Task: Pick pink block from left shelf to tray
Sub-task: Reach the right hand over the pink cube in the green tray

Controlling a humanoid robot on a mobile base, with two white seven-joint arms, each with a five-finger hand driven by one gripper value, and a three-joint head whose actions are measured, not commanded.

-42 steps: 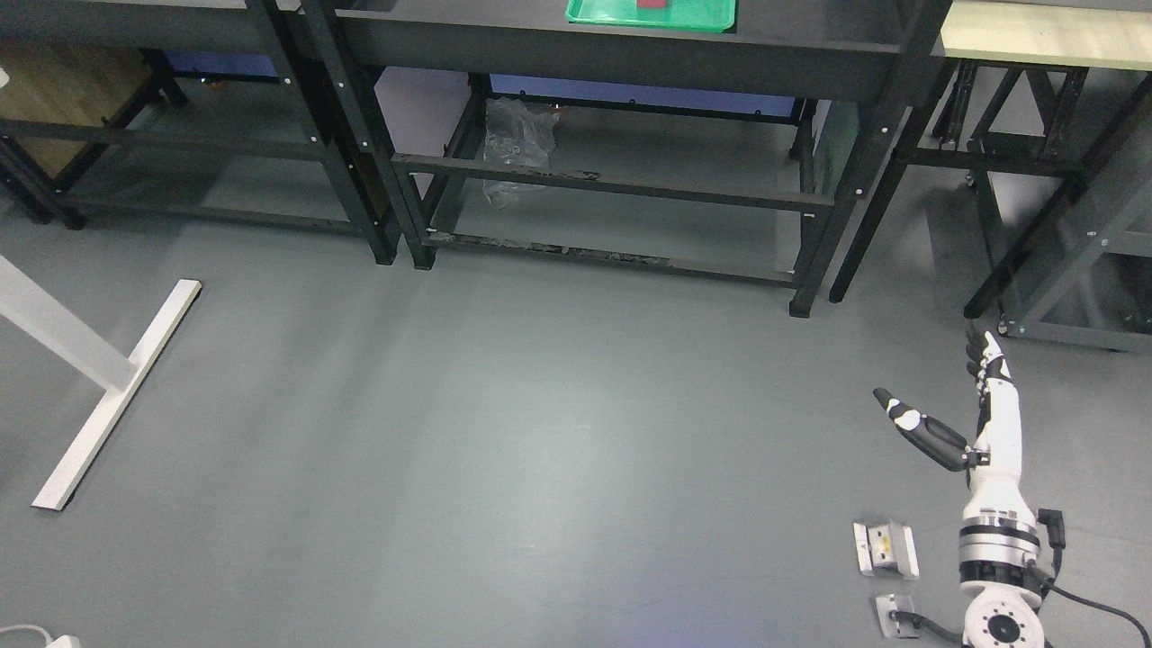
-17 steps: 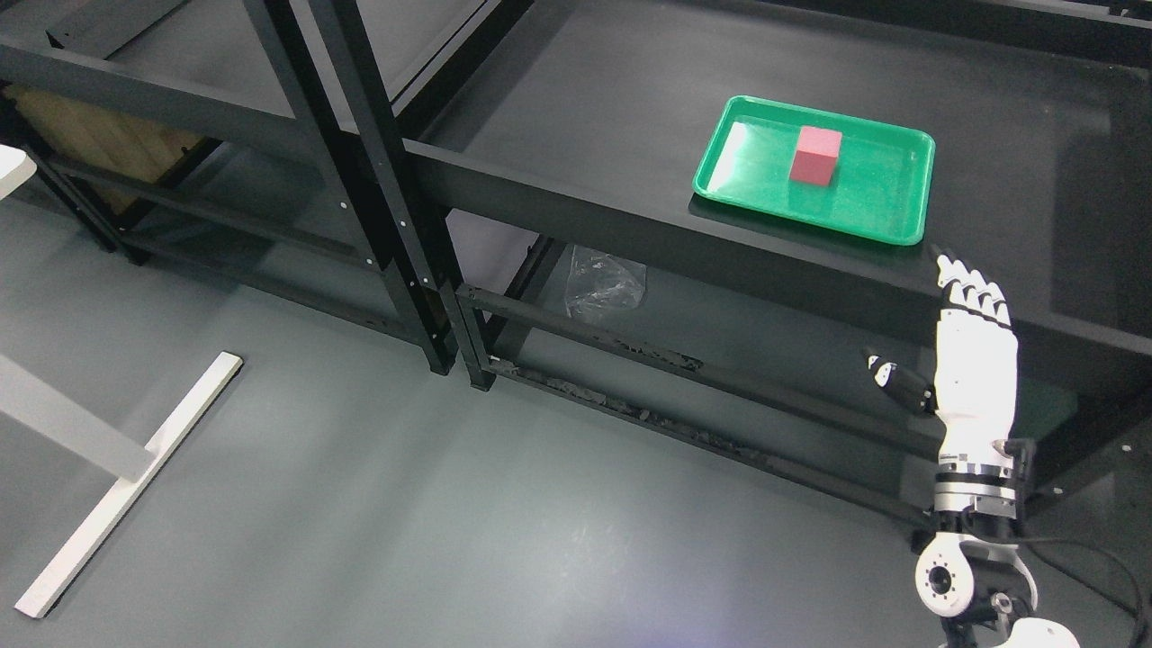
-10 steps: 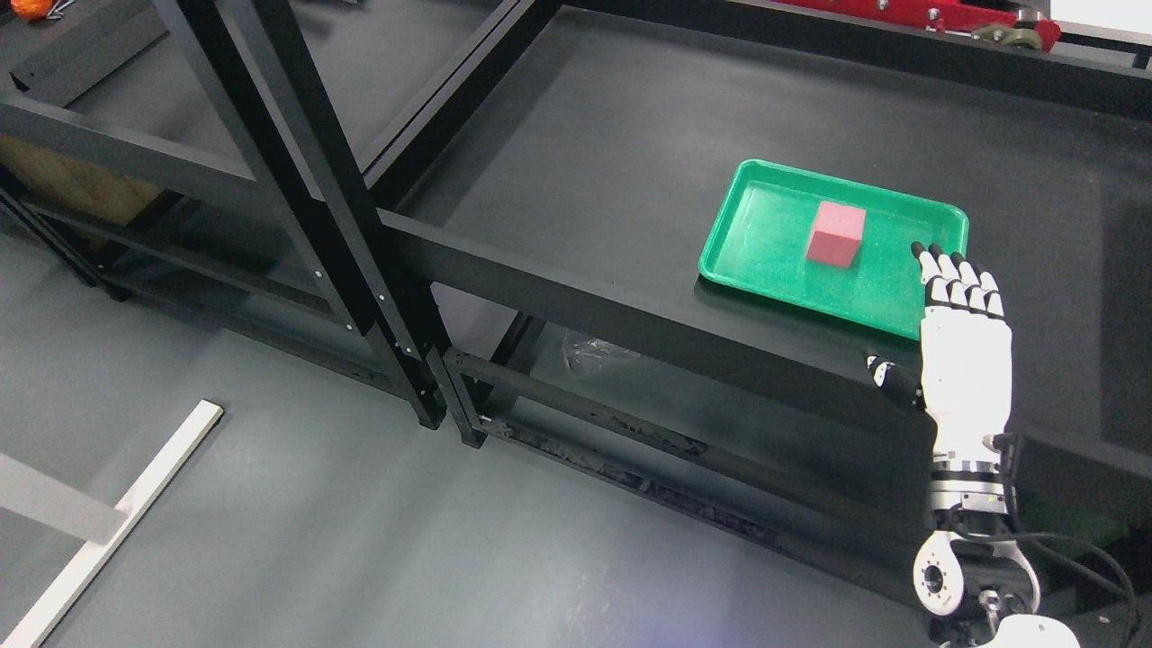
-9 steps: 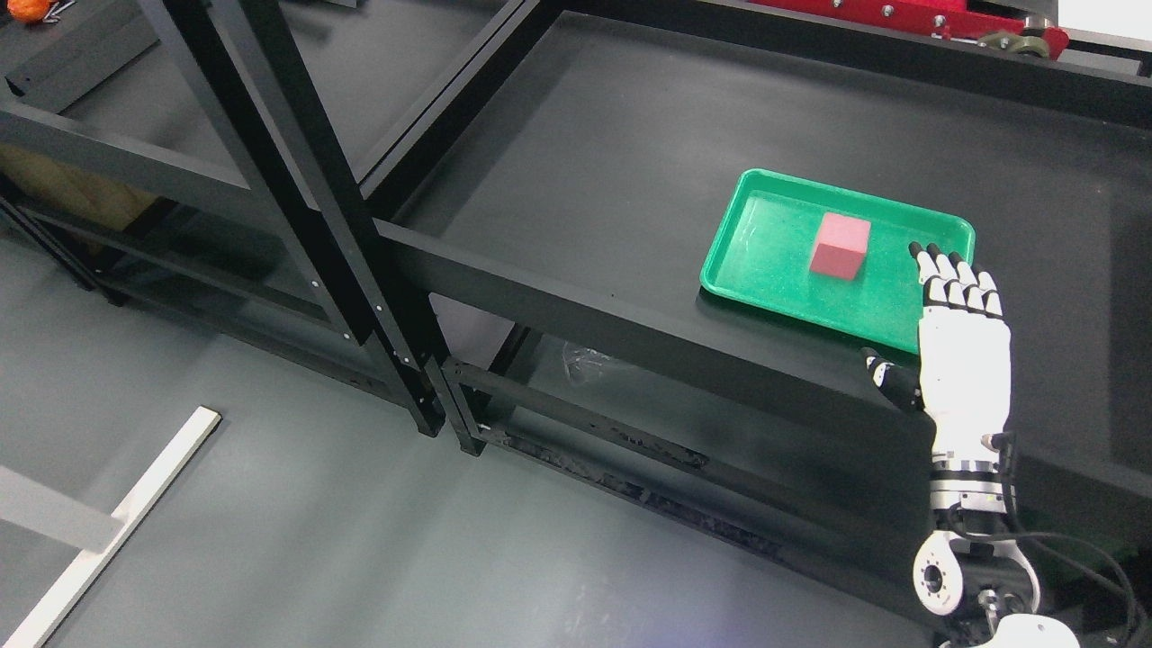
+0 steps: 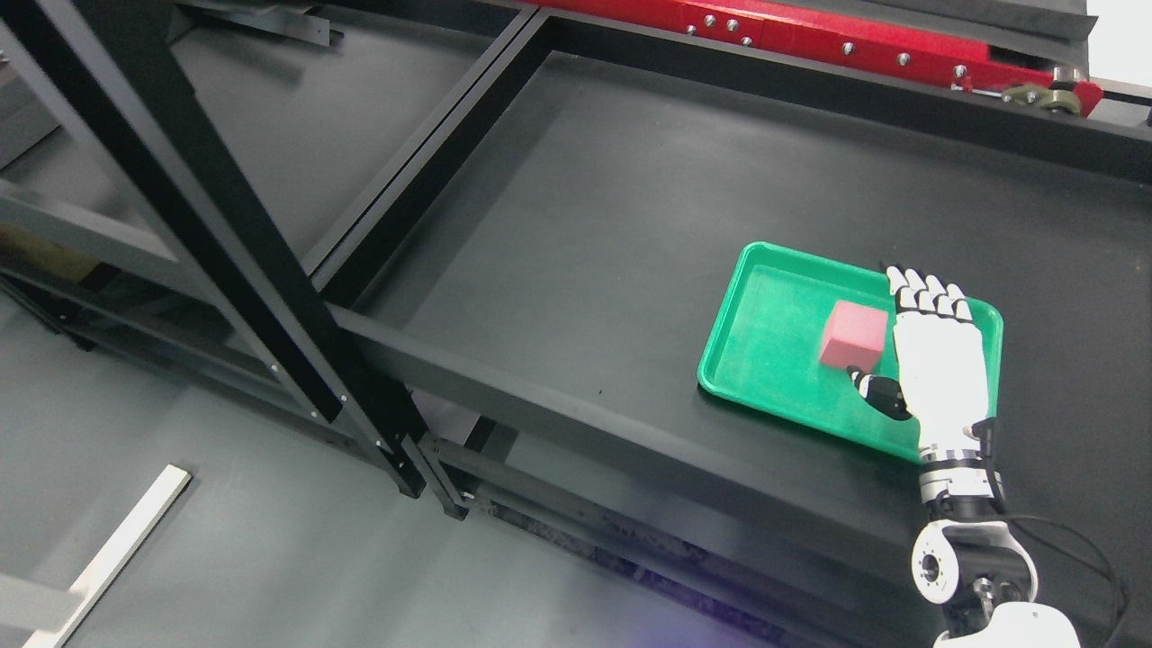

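Observation:
A pink block (image 5: pixel 852 334) lies inside a green tray (image 5: pixel 765 346) on the black shelf top at the right. My right hand (image 5: pixel 918 346) comes up from the lower right and hovers over the tray just right of the block. Its fingers (image 5: pixel 920 290) are stretched flat and its thumb (image 5: pixel 877 391) points left, just below the block. It holds nothing. Whether the hand touches the block is hard to tell. My left arm does not show.
The black shelf surface (image 5: pixel 585 234) spreads wide around the tray. A thick black upright post (image 5: pixel 216 243) slants across the left. A red metal beam (image 5: pixel 810 40) runs along the back. Grey floor (image 5: pixel 225 558) and a white bar (image 5: pixel 108 558) lie lower left.
The camera has tilted up and moved closer, so the shelf and tray sit lower and larger. My right hand has advanced over the tray to beside the block.

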